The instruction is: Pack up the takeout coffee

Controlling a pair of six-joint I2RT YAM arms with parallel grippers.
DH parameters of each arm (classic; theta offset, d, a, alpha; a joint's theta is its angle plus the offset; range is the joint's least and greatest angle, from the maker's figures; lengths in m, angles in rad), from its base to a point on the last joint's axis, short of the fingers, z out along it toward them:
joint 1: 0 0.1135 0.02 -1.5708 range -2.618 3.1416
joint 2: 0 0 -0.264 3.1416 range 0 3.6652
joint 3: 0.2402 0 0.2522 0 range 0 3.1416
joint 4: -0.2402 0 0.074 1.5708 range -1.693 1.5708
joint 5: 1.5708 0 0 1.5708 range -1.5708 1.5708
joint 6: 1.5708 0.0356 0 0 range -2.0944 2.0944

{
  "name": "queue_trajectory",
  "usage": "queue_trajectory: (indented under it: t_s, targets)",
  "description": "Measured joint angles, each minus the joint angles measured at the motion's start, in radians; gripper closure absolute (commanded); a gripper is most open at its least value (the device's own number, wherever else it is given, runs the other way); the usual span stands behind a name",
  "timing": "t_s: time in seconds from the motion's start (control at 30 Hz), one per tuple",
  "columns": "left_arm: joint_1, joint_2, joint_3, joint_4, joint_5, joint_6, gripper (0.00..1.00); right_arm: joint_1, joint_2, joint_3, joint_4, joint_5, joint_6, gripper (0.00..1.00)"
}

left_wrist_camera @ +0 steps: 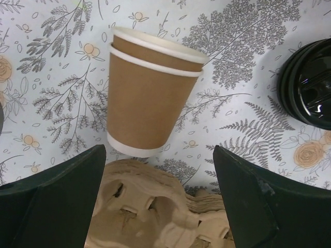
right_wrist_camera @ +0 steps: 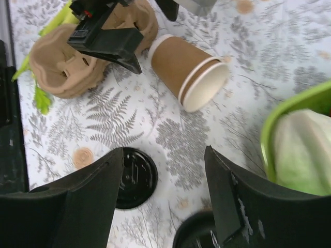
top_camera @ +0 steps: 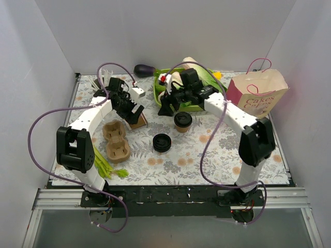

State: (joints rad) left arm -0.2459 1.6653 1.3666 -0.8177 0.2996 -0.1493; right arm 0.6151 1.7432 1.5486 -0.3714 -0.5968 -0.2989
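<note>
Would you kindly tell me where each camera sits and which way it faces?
Top external: above, behind the bases, looking down on the table; left arm, right arm show.
Left wrist: looks down at the lying cups; left fingers frame the bottom.
Right wrist: looks down past lids; right fingers show.
Wrist views share cups and tray.

"Cakes" on the paper bag (top_camera: 257, 95), second line unclear

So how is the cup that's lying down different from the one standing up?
The lying cup is tipped on its side; the standing cup is upright. The lying cup is open, with no lid; the standing cup wears a black lid. Both are tan paper.
</note>
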Motion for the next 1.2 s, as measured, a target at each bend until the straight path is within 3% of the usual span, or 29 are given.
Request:
queue_trajectory:
  t_s: [0.13,0.37,0.83,1.2]
  targets:
    - [0.051,0.013,-0.001,0.0,0.045,0.051,0.17,0.007,0.208,0.119,0.005,-0.103,0.061,0.3]
    - [0.101,0.071,0.0,-0.02,0.135,0.109,0.2,0.009,0.407,0.198,0.024,-0.205,0.154,0.31]
    - [0.126,0.143,-0.001,-0.012,0.235,0.085,0.26,0.007,0.549,0.312,0.189,-0.304,0.32,0.33]
    - [0.133,0.151,-0.052,0.101,0.232,-0.009,0.23,-0.021,0.608,0.338,0.226,-0.308,0.37,0.31]
